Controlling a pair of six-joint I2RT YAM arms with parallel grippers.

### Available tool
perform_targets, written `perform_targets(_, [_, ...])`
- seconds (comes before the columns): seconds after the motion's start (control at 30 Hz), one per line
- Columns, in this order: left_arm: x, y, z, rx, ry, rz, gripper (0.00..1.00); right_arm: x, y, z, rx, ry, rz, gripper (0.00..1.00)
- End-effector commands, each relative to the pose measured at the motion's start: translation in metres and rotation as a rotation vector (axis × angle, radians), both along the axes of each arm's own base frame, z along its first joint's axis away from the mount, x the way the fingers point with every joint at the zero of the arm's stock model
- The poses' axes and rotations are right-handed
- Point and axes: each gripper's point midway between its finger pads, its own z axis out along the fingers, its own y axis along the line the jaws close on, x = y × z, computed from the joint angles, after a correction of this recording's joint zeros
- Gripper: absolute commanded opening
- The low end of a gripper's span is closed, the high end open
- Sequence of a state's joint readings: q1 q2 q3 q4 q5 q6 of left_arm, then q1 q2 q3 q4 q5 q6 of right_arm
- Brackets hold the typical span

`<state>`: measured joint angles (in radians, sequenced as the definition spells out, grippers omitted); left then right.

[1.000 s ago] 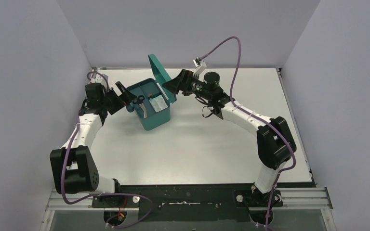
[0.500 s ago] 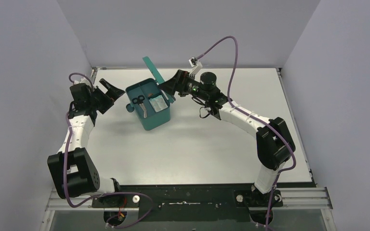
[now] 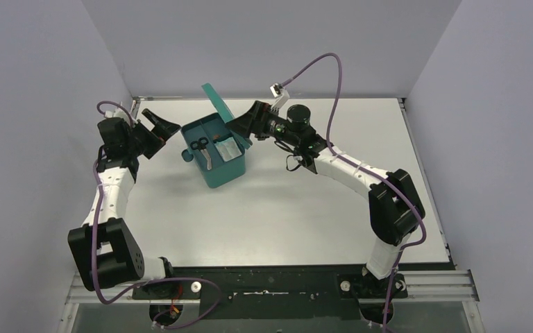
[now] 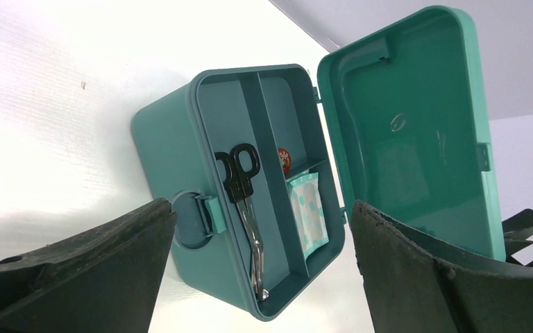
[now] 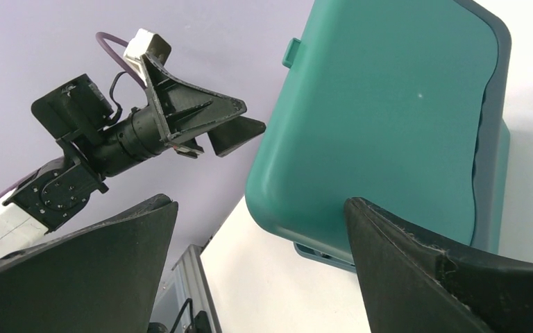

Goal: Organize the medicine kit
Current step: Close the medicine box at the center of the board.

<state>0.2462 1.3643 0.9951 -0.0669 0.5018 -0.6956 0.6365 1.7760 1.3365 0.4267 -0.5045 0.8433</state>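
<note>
The medicine kit (image 3: 220,168), a teal box, stands at the back left of the table with its hinged lid (image 3: 219,105) raised and tilted. In the left wrist view the kit (image 4: 170,156) holds black-handled scissors (image 4: 239,173), a dotted packet (image 4: 307,218) and a small red item (image 4: 284,159) in divided sections, and a round knob (image 4: 191,222) sits on its side. My left gripper (image 3: 165,132) is open, left of the kit and apart from it. My right gripper (image 3: 243,125) is open behind the lid's outer face (image 5: 388,118); contact with the lid cannot be told.
The white table (image 3: 284,201) is walled by grey panels at the left, back and right. Purple cables loop above both wrists. A metal rail (image 3: 271,284) with the arm bases runs along the near edge.
My left gripper has drawn back to the left, away from the kit. The lid has swung leftward over the box, with my right gripper following close behind it.
</note>
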Motion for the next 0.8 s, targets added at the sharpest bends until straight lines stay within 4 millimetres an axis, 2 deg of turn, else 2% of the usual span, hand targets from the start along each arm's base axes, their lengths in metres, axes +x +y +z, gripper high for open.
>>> perform_targets(0.0, [0.006,0.004,0.037,0.042,-0.084,-0.017,0.97,-0.008,0.011,0.036,0.076,-0.081,0.037,0.95])
perform_targets(0.2, [0.008,0.004,0.044,0.036,-0.082,-0.034,0.97,-0.018,0.015,0.039,0.085,-0.086,0.048,0.95])
perform_targets(0.47, [0.006,0.008,0.076,0.013,-0.166,-0.02,0.97,-0.02,0.021,0.037,0.098,-0.074,0.058,0.94])
perform_targets(0.77, [0.007,0.014,0.078,0.063,-0.159,-0.004,0.97,-0.022,0.026,0.038,0.093,-0.073,0.074,0.94])
